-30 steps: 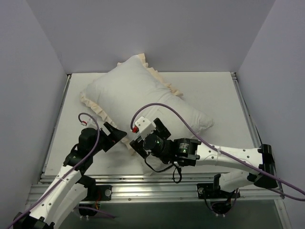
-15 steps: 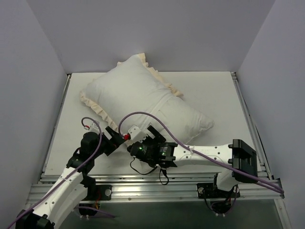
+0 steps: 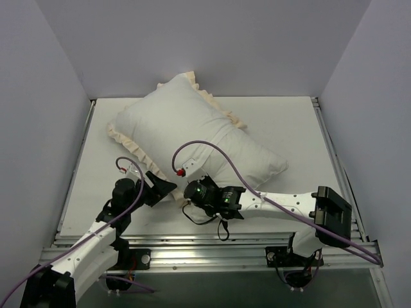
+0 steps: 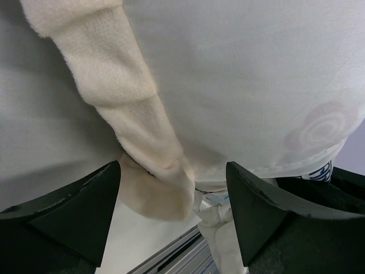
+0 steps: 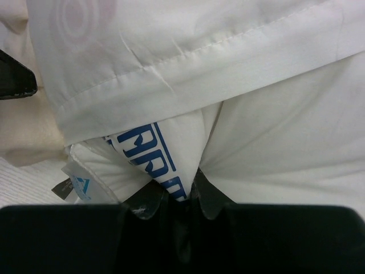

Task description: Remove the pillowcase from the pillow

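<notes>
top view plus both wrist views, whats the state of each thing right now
pillowcase, still on the pillow, white side up, open at the near corner
pillow, mostly covered, blue-printed corner poking out of the opening
left tool, open, astride the pillowcase's ruffled edge, not gripping
right tool, shut on the pillow's exposed corner

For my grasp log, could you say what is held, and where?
The right gripper pinches the pillow by its blue-printed fabric; the left gripper is open, empty.
</notes>
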Robot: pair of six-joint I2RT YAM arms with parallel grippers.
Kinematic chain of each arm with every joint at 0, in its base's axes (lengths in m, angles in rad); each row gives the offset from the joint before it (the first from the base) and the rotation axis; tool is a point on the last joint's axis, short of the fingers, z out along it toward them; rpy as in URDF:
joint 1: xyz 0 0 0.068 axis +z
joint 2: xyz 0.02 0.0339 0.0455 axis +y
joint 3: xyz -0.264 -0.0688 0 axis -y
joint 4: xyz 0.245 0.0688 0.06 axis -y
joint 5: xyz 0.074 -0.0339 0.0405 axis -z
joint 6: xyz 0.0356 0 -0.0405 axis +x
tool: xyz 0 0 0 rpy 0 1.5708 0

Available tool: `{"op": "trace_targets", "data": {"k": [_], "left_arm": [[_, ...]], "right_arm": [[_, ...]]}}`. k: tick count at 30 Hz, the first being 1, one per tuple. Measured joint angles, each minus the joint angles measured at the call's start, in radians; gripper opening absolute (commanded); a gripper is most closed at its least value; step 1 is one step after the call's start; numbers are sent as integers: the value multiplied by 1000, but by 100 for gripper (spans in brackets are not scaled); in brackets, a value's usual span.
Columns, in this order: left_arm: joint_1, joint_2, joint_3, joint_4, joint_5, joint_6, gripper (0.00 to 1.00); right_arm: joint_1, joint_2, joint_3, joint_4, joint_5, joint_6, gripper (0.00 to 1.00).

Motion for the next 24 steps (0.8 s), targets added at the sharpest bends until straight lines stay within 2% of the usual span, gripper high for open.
{"op": "trace_targets", "data": {"k": [9,16,20,21,22,24], "left_arm": [[-12,91,-23,126,6,-5,68],[-26,187,-23,227,13,-15,51],[-35,227,-22,290,17,-22,29],[-37,234,-22,304,20,-24,8],[-38,238,-22,319,22,-30,2],[-39,233,-22,333,19,-24,2]], "right_arm": [[-37,-96,-42,30,-82,11,0],[-55,-115,-43,30,-121,14,0],[-56,-117,-44,31,-129,16,0],[-56,-119,-46,32,-130,16,0],[-56,-123,-50,35,-132,17,0],[-57,-135,-55,37,-134,19,0]]}}
